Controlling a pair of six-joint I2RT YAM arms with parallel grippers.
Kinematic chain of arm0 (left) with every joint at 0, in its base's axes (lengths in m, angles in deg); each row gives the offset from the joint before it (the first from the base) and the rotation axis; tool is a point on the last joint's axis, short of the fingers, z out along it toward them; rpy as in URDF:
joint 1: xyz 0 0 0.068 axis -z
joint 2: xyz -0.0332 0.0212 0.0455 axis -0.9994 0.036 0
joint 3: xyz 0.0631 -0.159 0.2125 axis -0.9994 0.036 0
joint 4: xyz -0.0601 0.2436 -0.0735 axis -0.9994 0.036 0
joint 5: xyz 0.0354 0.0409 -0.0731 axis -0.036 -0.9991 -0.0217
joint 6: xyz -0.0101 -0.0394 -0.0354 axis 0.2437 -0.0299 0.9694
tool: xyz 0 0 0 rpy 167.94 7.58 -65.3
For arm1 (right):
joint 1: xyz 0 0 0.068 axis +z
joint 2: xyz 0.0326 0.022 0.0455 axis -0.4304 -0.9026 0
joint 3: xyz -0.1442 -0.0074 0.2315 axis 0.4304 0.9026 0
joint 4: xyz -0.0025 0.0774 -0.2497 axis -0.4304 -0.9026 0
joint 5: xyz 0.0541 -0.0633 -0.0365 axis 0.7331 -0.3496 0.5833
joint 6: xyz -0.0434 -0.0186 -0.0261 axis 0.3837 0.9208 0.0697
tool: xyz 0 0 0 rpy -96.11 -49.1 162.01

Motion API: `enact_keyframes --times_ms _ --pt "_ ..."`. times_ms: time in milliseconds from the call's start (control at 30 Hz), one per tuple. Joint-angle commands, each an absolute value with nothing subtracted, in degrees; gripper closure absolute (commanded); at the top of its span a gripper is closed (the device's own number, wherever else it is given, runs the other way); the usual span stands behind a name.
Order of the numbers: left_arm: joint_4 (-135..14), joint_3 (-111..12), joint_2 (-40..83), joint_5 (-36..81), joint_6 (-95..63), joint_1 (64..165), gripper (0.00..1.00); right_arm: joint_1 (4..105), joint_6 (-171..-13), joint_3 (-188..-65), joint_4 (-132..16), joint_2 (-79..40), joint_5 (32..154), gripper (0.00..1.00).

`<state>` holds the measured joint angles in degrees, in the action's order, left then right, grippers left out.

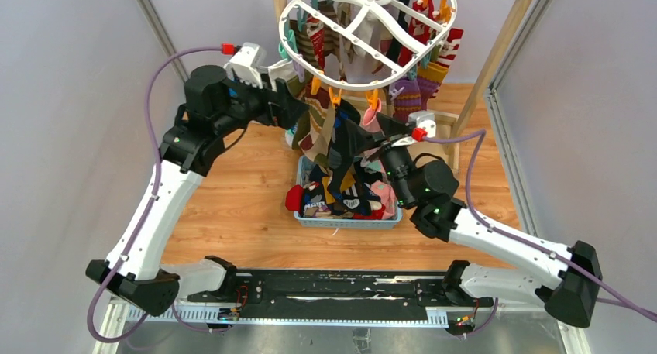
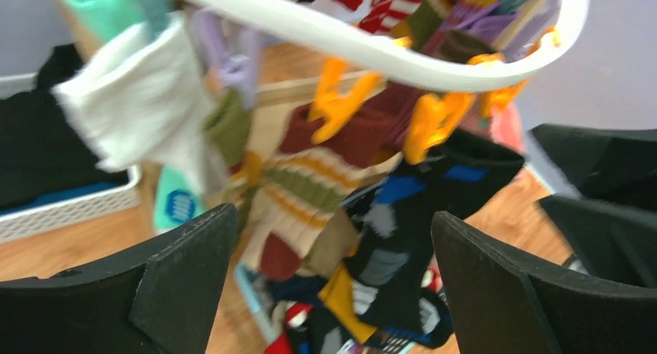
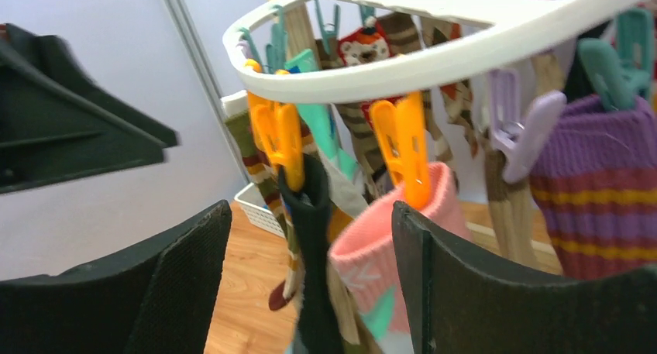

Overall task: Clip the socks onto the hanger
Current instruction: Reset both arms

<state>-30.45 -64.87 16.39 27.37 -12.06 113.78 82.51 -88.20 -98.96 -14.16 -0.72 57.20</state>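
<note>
The white oval hanger (image 1: pixel 352 85) hangs at the back, rimmed with clips and several clipped socks. A black patterned sock (image 1: pixel 338 149) hangs from an orange clip (image 1: pixel 334 97) on the near rim, above the basket. My left gripper (image 1: pixel 300 110) is open and empty just left of it; the left wrist view shows the sock (image 2: pixel 422 238) beyond the spread fingers (image 2: pixel 182 276). My right gripper (image 1: pixel 355 137) is open, its fingers either side of the black sock's cuff (image 3: pixel 314 238), with a clipped pink sock (image 3: pixel 387 253) beside it. The hanger rim shows in both wrist views (image 2: pixel 349 40) (image 3: pixel 434 60).
A blue plastic basket (image 1: pixel 349 223) with several loose socks sits on the wooden table under the hanger. The wooden pole rack (image 1: pixel 496 52) carries the hanger. A white lattice basket (image 2: pixel 70 207) stands at the back left. Grey panels wall in both sides.
</note>
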Motion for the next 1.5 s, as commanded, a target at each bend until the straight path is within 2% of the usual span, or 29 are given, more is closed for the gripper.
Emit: enact_keyframes --times_ms 0,100,300,500,700,867,1067,1167,1300,1467 --pt "-21.63 -62.63 14.98 35.85 -17.82 103.46 0.0 78.67 -93.9 -93.94 -27.15 4.77 54.84 0.24" --pt "-24.3 -56.55 13.96 40.51 -20.21 94.91 0.0 75.64 -96.25 -89.03 -32.75 8.8 50.26 0.23" --pt "-34.25 -42.38 12.85 41.1 -25.64 83.89 0.0 71.81 -99.42 -83.23 -45.08 16.04 35.08 0.2" --pt "-37.16 -35.66 18.06 40.06 -33.86 80.76 0.0 69.53 -102.87 -76.29 -48.5 23.23 20.94 0.2" --pt "-57.76 -18.97 17.62 33.81 -30.16 78.89 0.0 63.63 -107.13 -71.68 -48.86 20.32 13.71 0.19" --pt "-78.69 -6.95 18.62 32.22 -27.75 78.88 0.0 55.45 -116.62 -71.91 -53.58 13.55 15.8 0.19" --pt "-95.76 0.89 21.8 28.6 -25.53 78.91 0.0 48.14 -120.38 -73.07 -51.82 5.7 15.07 0.19" --pt "-99.02 2.53 21.39 27.71 -24.97 78.9 0.0 44.96 -115.54 -72.5 -43.99 2.7 15.95 0.17" --pt "-113.5 8.09 23.18 28.56 -22.78 78.95 0.0 40.16 -110.99 -70.56 -34.72 -0.56 19.41 0.16" --pt "-114.3 8.7 22.62 29.29 -23.44 79.06 0.0 37.12 -96.19 -69.47 -23.31 -3.04 25.55 0.14"
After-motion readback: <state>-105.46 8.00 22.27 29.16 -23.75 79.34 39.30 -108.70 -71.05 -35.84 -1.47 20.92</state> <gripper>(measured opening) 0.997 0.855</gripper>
